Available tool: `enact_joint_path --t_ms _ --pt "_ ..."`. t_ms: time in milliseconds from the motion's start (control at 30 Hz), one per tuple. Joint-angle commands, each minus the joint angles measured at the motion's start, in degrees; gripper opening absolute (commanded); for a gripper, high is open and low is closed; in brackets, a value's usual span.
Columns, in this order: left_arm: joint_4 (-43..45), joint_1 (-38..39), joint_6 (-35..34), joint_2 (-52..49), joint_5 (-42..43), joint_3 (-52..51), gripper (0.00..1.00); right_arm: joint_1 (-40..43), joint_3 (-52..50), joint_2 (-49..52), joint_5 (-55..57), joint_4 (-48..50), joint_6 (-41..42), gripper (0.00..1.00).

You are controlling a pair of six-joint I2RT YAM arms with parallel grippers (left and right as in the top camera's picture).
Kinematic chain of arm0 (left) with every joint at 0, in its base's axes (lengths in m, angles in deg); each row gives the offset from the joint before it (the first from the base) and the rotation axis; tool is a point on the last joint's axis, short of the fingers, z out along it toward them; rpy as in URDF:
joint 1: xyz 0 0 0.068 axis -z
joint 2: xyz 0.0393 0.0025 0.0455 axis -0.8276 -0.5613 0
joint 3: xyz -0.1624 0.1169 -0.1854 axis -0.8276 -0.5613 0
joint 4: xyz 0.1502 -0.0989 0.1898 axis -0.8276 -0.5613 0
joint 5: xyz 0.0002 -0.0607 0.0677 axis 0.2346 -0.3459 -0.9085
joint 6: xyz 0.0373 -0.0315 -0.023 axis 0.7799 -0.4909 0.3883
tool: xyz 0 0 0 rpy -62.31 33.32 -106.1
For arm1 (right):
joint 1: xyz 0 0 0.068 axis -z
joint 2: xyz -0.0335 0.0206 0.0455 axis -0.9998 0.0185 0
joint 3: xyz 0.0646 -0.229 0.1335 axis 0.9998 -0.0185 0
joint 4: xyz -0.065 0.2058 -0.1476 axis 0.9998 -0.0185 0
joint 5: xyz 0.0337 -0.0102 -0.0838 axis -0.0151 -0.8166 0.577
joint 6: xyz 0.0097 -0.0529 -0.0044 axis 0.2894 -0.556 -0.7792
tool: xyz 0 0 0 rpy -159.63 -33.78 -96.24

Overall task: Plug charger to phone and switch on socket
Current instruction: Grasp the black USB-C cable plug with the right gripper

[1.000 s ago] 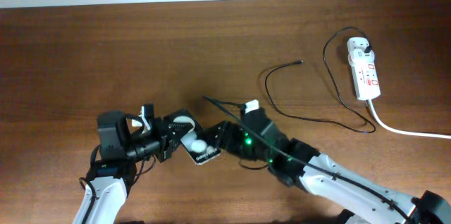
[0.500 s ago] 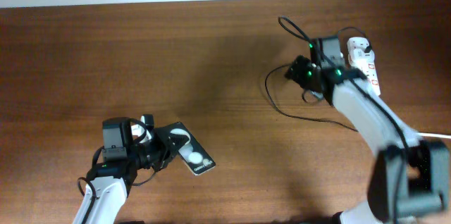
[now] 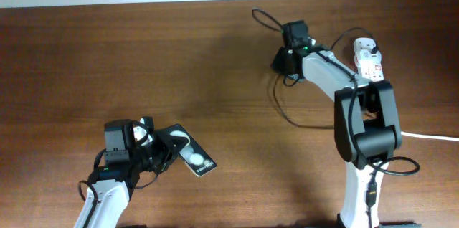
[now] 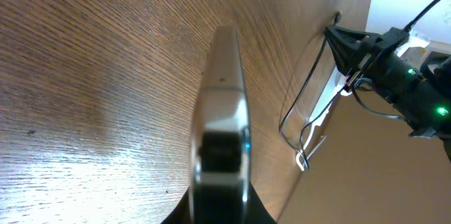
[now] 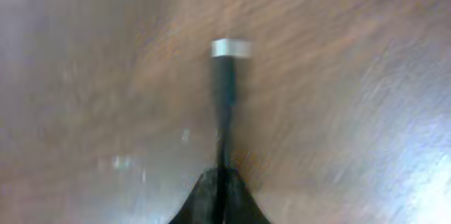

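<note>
The phone point(image 3: 189, 153), a flat black slab with two white round patches, lies tilted at the lower left, and my left gripper point(image 3: 165, 151) is shut on its near end. The left wrist view shows the phone point(image 4: 223, 104) edge-on between the left gripper's point(image 4: 220, 199) jaws. The charger point(image 3: 281, 102) is a thin black cable looping over the table's right half. My right gripper point(image 3: 281, 61) is shut on it near its free end. In the right wrist view the silver connector tip point(image 5: 230, 48) sticks out ahead of the right gripper point(image 5: 220, 182). The white socket point(image 3: 370, 62) lies at the far right.
A thick white cord point(image 3: 430, 136) runs from the socket off the right edge. The right arm point(image 3: 358, 113) crosses in front of the socket and hides part of it. The table point(image 3: 107, 56) is dark brown wood, with a pale wall along its far edge.
My right arm has swung from beside the phone to the far right and closed on the charger cable. The left gripper still holds the phone, shifted slightly.
</note>
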Motion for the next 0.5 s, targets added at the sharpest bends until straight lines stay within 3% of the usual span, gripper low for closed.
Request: enact_joint_path --t_ms 0,233,333,467 --pt "0.3 -0.1 -0.2 0.0 3.2 0.4 0.00 -4.2 0.9 1.2 -0.3 -5.9 -2.1 0.04" --pt "0.6 -0.1 1.7 0.0 8.2 0.4 0.00 -12.8 0.9 -1.1 -0.3 -22.1 -10.9 0.04" --pt "3.7 -0.1 7.4 0.0 13.2 0.4 0.00 -12.6 0.9 -11.1 -0.5 -31.8 -11.5 0.04" --pt "11.4 -0.1 7.4 0.0 16.3 0.4 0.00 -12.7 0.9 -27.2 -1.7 -39.5 -12.6 0.04"
